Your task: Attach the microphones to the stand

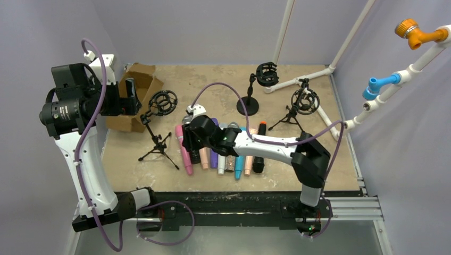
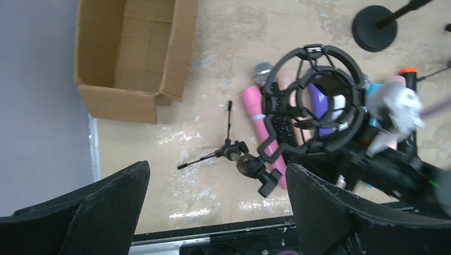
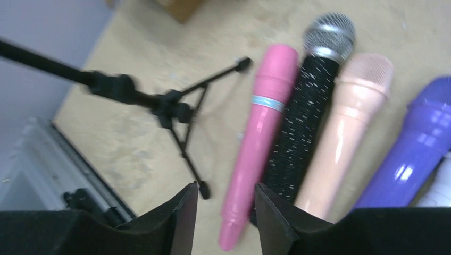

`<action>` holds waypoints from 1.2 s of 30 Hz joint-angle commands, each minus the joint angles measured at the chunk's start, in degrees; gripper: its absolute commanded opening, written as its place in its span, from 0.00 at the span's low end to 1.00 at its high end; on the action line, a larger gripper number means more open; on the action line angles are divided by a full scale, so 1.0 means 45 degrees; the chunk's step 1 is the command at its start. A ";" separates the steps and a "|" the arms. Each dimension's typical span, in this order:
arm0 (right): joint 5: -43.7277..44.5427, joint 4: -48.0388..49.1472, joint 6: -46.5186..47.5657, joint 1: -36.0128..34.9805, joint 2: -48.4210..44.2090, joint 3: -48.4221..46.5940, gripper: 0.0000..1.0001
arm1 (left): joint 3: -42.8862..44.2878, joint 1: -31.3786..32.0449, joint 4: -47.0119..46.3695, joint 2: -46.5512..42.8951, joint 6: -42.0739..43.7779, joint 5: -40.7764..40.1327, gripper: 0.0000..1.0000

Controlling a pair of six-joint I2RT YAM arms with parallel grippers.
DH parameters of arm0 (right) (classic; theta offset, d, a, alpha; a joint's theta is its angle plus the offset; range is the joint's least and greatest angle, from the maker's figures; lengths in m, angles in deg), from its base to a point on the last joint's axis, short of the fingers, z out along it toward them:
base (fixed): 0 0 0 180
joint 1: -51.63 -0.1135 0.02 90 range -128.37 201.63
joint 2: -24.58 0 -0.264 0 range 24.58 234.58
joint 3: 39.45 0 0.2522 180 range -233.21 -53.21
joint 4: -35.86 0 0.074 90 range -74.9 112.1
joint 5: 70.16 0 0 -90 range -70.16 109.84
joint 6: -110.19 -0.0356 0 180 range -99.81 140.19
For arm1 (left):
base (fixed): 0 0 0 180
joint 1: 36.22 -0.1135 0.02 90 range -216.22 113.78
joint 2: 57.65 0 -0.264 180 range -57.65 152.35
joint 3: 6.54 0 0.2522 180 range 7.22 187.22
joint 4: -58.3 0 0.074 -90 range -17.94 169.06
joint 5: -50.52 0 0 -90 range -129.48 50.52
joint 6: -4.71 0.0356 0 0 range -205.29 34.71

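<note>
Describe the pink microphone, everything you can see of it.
The pink microphone is a glossy, plastic-looking stick with a pale blue band below its rounded head and a tapered tail. It lies flat on the table, leftmost in the row, against the black glitter microphone. Its tail sits between the right gripper's fingers, apparently untouched.

Beige table (image 1: pixel 213 79), microphones (image 1: pixel 222 164), stands (image 1: pixel 158 141), cardboard box (image 1: pixel 139 79)

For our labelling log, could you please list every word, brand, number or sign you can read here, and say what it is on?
No text is legible in any view.
Small white print on the black housing of the left arm: too small to read.
No lettering shows on the microphones, the cardboard box or the stands.
</note>
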 commanded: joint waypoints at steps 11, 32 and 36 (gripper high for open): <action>-0.0205 -0.3545 -0.0530 0.0964 0.3487 -0.4131 0.48 | -0.1258 -0.0096 0.0180 -0.1070 0.0504 0.3484 1.00; 0.1073 -0.4714 -0.0239 0.1483 0.5845 -0.6443 0.50 | -0.0929 -0.0103 0.0286 -0.1196 0.0493 0.3651 1.00; 0.1636 -0.4938 -0.0088 0.1492 0.6141 -0.6548 0.54 | -0.0885 -0.0095 0.0417 -0.1298 0.0502 0.3803 1.00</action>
